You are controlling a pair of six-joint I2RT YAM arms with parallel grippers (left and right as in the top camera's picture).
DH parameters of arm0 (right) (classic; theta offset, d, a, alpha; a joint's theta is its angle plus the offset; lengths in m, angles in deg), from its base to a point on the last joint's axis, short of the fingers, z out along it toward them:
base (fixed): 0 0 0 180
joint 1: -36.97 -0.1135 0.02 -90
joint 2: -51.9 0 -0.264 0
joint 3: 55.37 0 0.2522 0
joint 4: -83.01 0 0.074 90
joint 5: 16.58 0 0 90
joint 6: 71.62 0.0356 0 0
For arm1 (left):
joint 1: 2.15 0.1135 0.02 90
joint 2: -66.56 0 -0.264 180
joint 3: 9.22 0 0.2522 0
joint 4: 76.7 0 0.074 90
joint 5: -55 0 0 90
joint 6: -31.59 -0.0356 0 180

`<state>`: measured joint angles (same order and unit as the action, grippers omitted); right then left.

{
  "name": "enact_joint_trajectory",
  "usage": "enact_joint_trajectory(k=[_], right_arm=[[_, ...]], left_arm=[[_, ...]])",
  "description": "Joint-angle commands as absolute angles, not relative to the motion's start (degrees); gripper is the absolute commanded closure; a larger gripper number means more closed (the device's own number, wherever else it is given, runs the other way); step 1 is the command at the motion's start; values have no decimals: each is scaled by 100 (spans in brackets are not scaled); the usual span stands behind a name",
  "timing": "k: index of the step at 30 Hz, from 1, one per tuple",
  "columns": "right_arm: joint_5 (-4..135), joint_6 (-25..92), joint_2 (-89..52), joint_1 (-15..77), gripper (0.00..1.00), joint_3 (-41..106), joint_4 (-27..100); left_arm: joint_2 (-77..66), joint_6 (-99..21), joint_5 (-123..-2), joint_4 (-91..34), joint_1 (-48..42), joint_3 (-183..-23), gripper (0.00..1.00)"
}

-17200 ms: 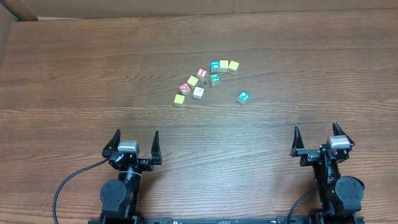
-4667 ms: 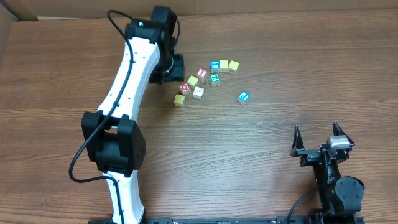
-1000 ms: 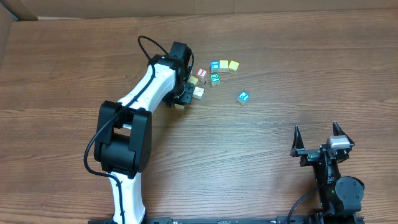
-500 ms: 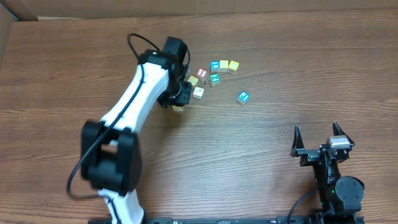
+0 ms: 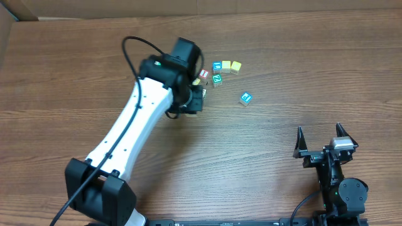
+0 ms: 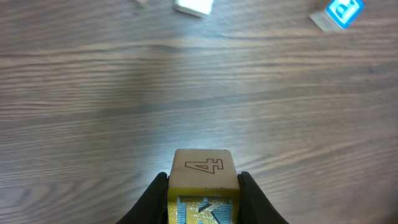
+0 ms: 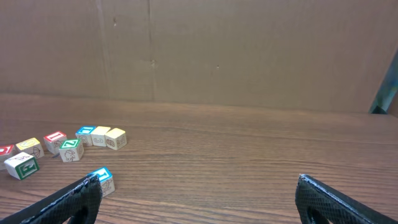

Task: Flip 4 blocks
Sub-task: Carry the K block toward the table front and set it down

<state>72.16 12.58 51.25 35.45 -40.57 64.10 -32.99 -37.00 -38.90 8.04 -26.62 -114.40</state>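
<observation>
Toward the far middle of the desk [image 5: 75,75], the left gripper [image 6: 203,190] is clamped on a yellow block [image 6: 202,167] whose top face shows a 4 and whose yellow side shows a K. Close by lies a whitish block [image 6: 194,7], farther right a teal-green block [image 5: 217,79], and apart from them, just right of the middle, a blue block [image 5: 245,98]. By the near right corner, the right gripper [image 5: 319,128] has its jaws spread wide and holds nothing.
</observation>
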Motion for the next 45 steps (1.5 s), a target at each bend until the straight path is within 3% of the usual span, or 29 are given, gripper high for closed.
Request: enact_joint_trajectory(k=[1, 15, 33, 45], right_arm=[[7203, 1256, 5173, 3576, 0, -4116, 6445], [7203, 1254, 5173, 3576, 0, -4116, 6445], [7203, 1256, 5173, 3576, 0, -4116, 6445], [7203, 1256, 5173, 3576, 0, -4116, 6445]], left_arm=[[-3316, -3142, -3940, 734, -2983, -11370, 81], [-3318, -2248, -3389, 347, -3829, -10701, 81], [-3318, -1800, -3094, -962, -3811, -9269, 82], [-3318, -1763, -2965, -1037, -3811, -9180, 81]])
